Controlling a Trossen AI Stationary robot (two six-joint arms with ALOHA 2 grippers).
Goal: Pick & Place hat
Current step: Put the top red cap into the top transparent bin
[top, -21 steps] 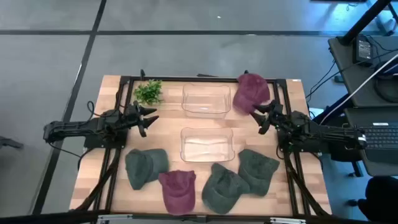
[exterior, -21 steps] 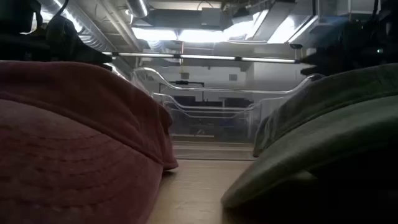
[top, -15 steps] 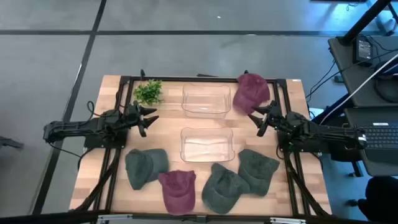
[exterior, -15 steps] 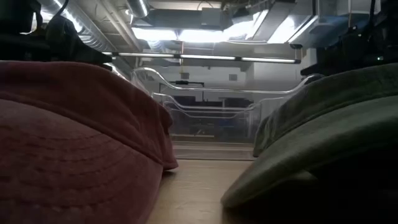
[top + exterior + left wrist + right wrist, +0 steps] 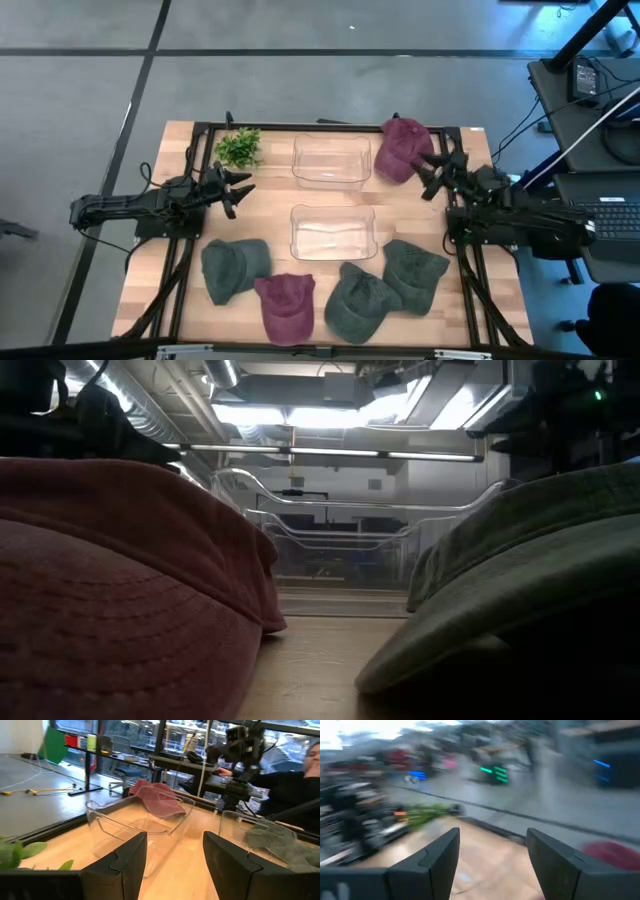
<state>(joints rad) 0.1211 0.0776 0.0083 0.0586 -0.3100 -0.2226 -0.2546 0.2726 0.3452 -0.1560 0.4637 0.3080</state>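
Observation:
A maroon hat (image 5: 402, 148) lies at the table's far right, beside the right end of the far clear bin (image 5: 331, 160); the left wrist view shows this maroon hat (image 5: 159, 800) behind the bin. My right gripper (image 5: 433, 173) is open just to the right of its edge, touching nothing that I can see. In the blurred right wrist view the right gripper (image 5: 492, 865) is open with the hat (image 5: 612, 854) at one side. My left gripper (image 5: 236, 190) waits open at the table's left, also open in its own view (image 5: 175, 862).
A second clear bin (image 5: 332, 230) sits mid-table. Along the near edge lie a green hat (image 5: 233, 268), a maroon hat (image 5: 285, 305) and two more green hats (image 5: 360, 300) (image 5: 415, 270). A green plant sprig (image 5: 239, 148) lies at the far left.
My right gripper has moved toward the table's far edge and up, swinging quickly alongside the maroon hat, and has stayed open. The hat has not moved.

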